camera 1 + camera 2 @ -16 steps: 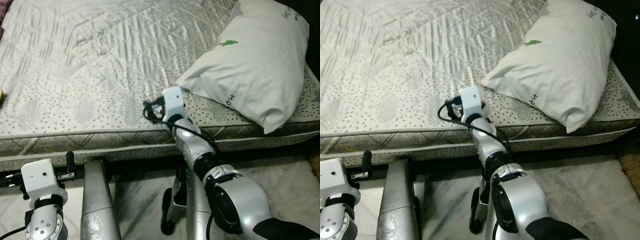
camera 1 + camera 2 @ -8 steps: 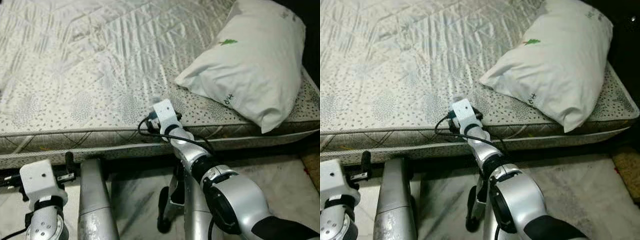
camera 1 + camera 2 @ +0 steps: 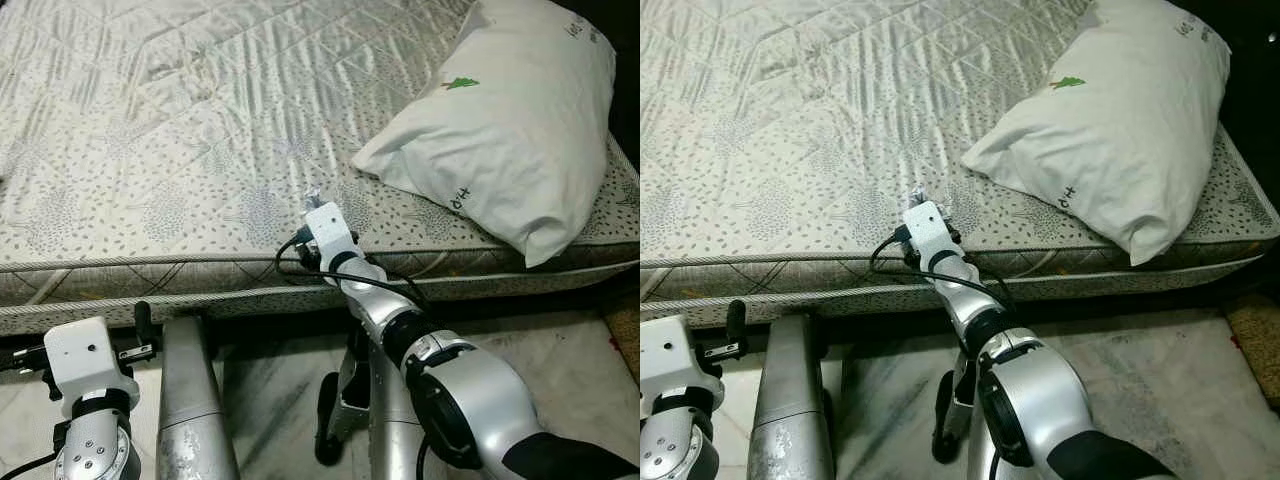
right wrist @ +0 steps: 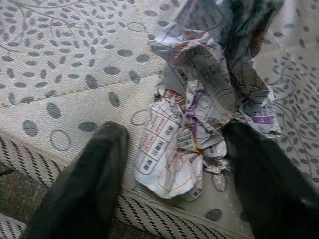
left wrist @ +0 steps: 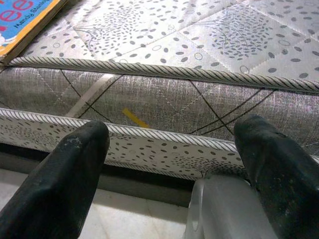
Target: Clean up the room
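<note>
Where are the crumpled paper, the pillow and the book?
crumpled paper (image 4: 192,119): right wrist view, middle of the wad.
pillow (image 3: 510,130): left eye view, centre of the white case.
book (image 5: 25,20): left wrist view, blue cover at the mattress edge.

The book (image 5: 27,22) shows large letters "ee" and a smaller line starting "Mandy". Print on the pillow (image 3: 510,130) and crumpled paper (image 4: 199,114) is illegible.

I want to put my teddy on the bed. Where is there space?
The mattress has a wide bare stretch between the pillow and the book at its near edge. It is busier where the right gripper straddles crumpled paper.
</note>
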Motion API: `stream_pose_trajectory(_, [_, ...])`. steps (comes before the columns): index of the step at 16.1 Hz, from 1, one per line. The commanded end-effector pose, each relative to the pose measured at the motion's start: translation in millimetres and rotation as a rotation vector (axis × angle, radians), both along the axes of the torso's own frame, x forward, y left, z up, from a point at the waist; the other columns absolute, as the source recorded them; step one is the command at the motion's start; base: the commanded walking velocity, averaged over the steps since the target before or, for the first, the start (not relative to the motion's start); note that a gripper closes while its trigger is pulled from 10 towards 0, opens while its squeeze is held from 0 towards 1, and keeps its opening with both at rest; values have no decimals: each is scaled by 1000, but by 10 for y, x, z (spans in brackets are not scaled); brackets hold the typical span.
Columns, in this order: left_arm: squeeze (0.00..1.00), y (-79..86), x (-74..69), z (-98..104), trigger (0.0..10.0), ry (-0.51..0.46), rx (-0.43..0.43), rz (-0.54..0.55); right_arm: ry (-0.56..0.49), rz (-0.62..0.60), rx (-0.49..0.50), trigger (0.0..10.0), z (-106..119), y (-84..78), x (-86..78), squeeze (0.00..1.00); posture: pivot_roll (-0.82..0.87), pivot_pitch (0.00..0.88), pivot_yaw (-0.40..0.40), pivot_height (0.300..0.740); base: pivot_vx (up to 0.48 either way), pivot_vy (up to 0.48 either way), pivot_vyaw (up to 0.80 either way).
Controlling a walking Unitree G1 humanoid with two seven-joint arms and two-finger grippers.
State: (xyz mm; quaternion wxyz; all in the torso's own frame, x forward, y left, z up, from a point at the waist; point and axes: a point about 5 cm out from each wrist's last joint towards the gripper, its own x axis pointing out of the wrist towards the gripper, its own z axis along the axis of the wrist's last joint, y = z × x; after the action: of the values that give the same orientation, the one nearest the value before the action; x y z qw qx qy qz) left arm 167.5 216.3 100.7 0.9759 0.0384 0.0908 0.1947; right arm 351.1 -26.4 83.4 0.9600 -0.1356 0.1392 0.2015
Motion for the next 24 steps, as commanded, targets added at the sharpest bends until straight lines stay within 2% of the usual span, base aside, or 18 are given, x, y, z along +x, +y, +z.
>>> stream_pose_trajectory(1, [0, -10, -18, -10, 10000, 16, 0, -4, 96, 2, 35, 0, -178, 145, -159, 0, 338, 261, -154, 507, 0, 0, 0])
stream_pose_trajectory(10, [0, -15, 177, 14, 10000, -16, 5, -27, 104, -24, 74, 0, -158, 29, -102, 0, 331, 213, -149, 507, 0, 0, 0])
stream_pose_trajectory(13, [0, -19, 256, 38, 10000, -37, 8, -38, 91, -29, 105, 0, -113, 10, -70, 0, 326, 194, -145, 507, 0, 0, 0])
stream_pose_trajectory(14, [0, -21, 342, 40, 10000, -49, 8, -56, 75, -42, 157, 0, -71, -51, -30, 0, 300, 169, -130, 507, 0, 0, 0])
stream_pose_trajectory(15, [0, -27, 363, 38, 10000, -51, 6, -61, 72, -49, 171, 0, -64, -75, -20, 0, 291, 162, -124, 507, 0, 0, 0])
stream_pose_trajectory(19, [0, -180, 633, 12, 10000, -73, -20, -151, 6, -161, 375, 0, 8, -449, 73, 0, 193, 103, -69, 507, 0, 0, 0])
stream_pose_trajectory(21, [0, -277, 784, 9, 10000, -86, -45, -197, -78, -131, 482, 0, 47, -620, 45, 0, 138, 73, -37, 507, 0, 0, 0])
stream_pose_trajectory(22, [0, -340, 817, 3, 10000, -90, -100, -253, -99, -128, 467, 0, 22, -687, 9, 0, 115, 66, -21, 507, 0, 0, 0])
stream_pose_trajectory(23, [0, -407, 849, 18, 10000, -100, -109, -308, -133, -119, 451, 0, 4, -789, -62, 0, 104, 61, -16, 507, 0, 0, 0])
stream_pose_trajectory(24, [0, -413, 858, 17, 10000, -99, -92, -309, -165, -92, 434, 0, 20, -838, -118, 0, 91, 57, -5, 507, 0, 0, 0])
